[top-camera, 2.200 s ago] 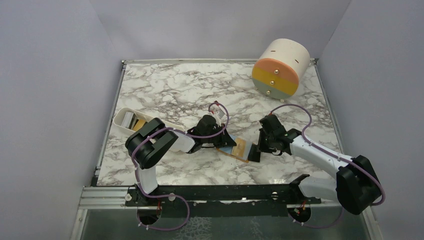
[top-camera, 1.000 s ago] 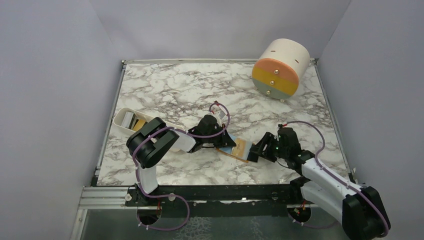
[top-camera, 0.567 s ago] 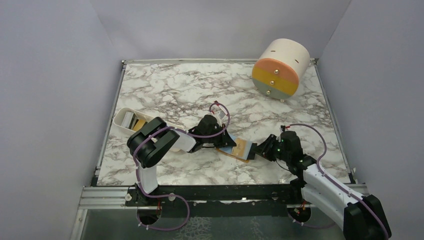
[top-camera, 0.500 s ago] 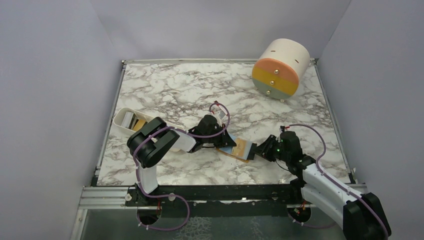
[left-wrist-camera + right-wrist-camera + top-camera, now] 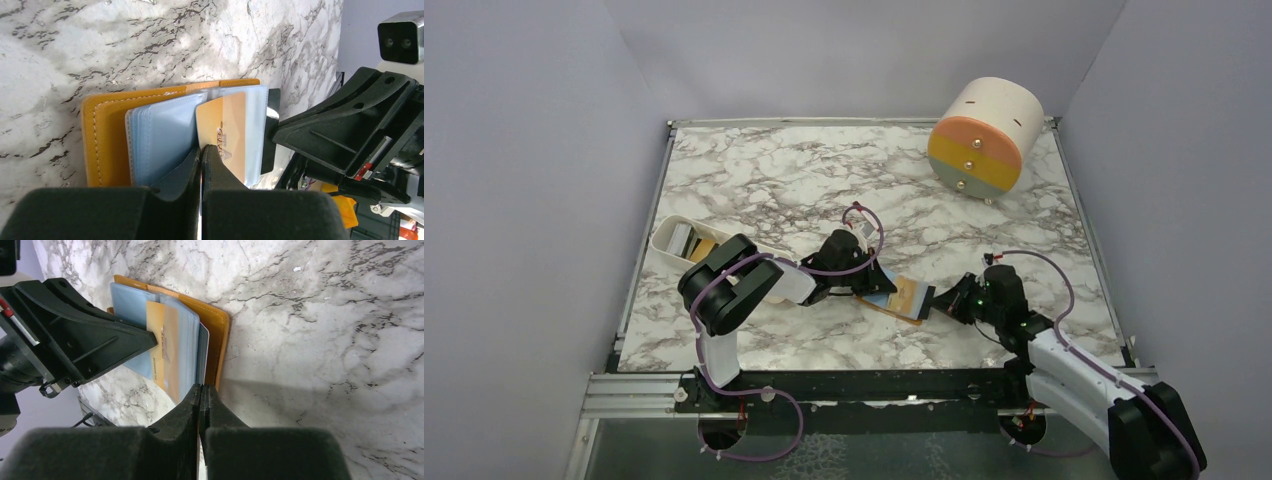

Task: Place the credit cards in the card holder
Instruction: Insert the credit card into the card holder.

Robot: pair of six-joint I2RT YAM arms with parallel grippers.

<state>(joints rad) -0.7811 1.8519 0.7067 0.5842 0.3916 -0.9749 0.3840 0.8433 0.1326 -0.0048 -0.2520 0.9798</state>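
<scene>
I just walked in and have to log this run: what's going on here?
Both arms work on the open card holder lying on the marble table. A golden credit card sits among its clear sleeves. The left gripper is shut at the sleeves from one side, the right gripper shut at the opposite edge.

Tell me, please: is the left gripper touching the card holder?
Touching. The left wrist view shows the left gripper shut on a blue-grey sleeve of the card holder; the sleeve bends up to meet its fingertips, with no gap.
</scene>
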